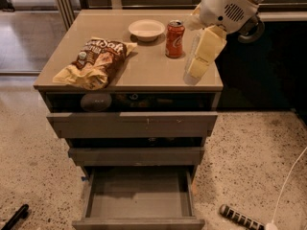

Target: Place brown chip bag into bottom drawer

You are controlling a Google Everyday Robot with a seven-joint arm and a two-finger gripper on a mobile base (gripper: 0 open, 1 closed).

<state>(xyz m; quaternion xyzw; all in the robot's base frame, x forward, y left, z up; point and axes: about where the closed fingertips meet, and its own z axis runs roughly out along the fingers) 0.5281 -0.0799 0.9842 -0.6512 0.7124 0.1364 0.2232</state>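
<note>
Over the right front corner of the tan worktop you see your pale yellow hand hanging; whether it is spread or pressed together you cannot tell. The crumpled dark brown foil chip bag lies well apart from it, by the left front corner. Below, the wide grey bottom drawer stands pulled out.

Foil bag (plastic jaws over countertop)

gripper hovering just right of the soda can, bowl crowding the can's left, roomy countertop in front of it, bottom drawer pulled out far below
</note>
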